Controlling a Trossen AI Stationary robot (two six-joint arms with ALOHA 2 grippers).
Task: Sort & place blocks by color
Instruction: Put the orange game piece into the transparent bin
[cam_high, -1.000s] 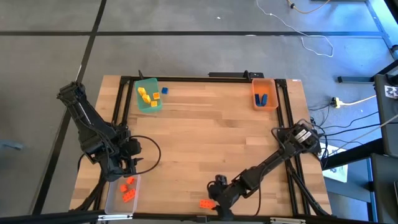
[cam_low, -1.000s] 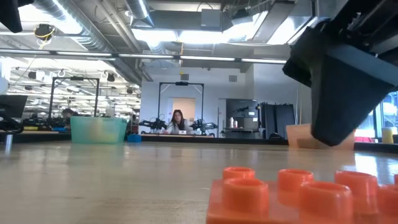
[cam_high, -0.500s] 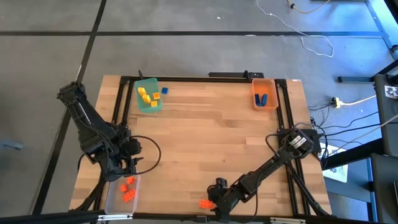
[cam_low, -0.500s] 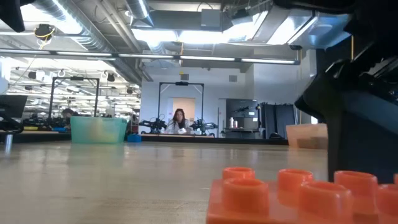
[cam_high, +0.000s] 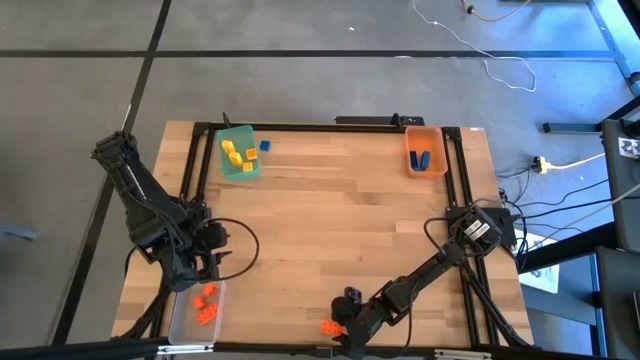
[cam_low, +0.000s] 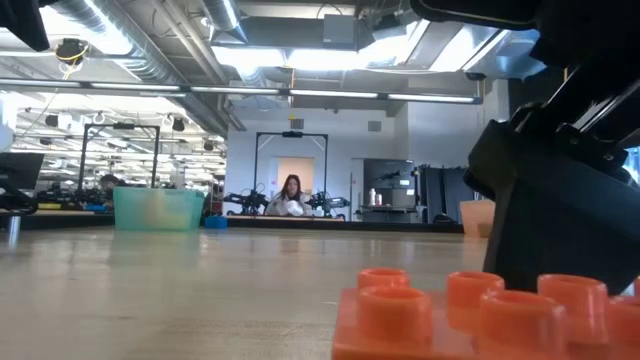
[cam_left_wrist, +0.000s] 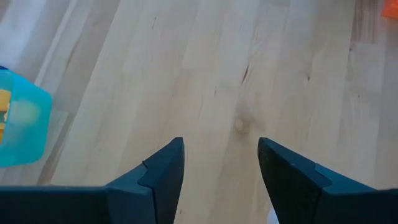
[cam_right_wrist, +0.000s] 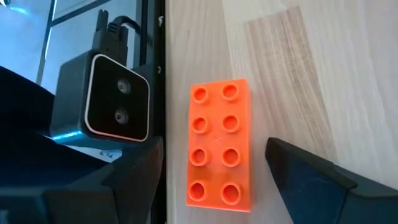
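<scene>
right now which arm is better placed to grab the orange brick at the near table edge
Right. The right gripper is open and hangs directly over the orange eight-stud plastic brick, a finger on each side. The left gripper waits open over bare wood beside the clear bin.

Wooden table: green bin, orange bin, clear bin, loose blue brick, orange brick.

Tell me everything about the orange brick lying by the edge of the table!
The orange plastic toy brick is a flat rectangle with eight round studs on top, in two rows of four. It looks smooth and shiny. It lies flat, studs up, on the pale wooden table, at the near edge by a small grey camera. The right gripper hangs over it with its fingers spread wide on either side. Nothing grips it yet.
</scene>
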